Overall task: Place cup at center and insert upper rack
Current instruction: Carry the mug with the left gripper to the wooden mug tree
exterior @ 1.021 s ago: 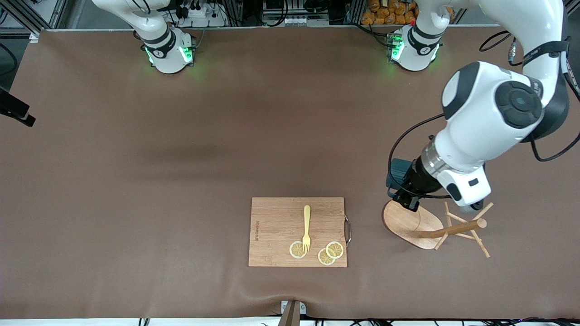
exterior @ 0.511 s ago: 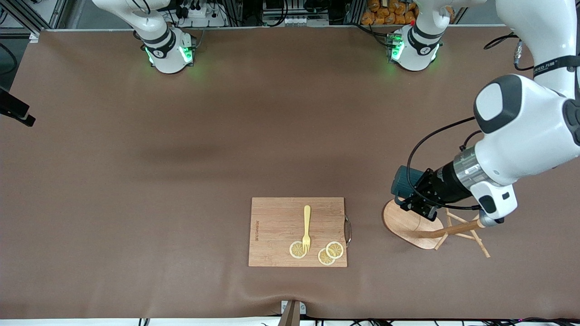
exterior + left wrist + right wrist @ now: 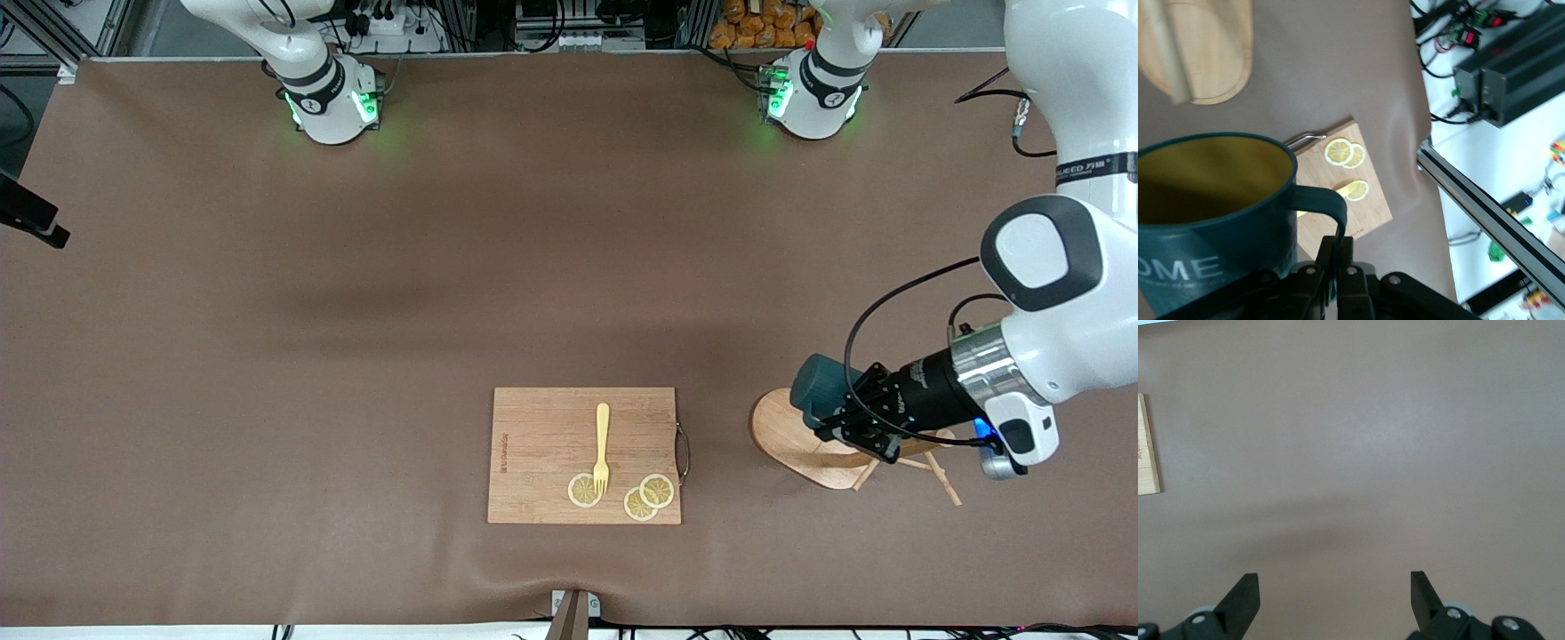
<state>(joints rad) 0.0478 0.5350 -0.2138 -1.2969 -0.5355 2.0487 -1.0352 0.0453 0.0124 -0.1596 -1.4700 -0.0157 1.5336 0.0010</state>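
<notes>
Cup (image 3: 822, 384) hangs over the upper rack (image 3: 805, 442) base, left gripper (image 3: 1338, 257) pinching its handle; we judge it rigid, light, chip-prone; right gripper (image 3: 1335, 593) spread, waiting

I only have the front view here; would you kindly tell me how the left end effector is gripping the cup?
Observer: The left end effector is shut on the loop handle of the cup, not its rim.
Operator: Thank you. Is anything inside?
Observer: No, its yellowish inside looks empty.
Operator: And the right end effector, which I cannot see?
Observer: The right end effector is open, waiting over the table at the left edge of the front view.
</notes>
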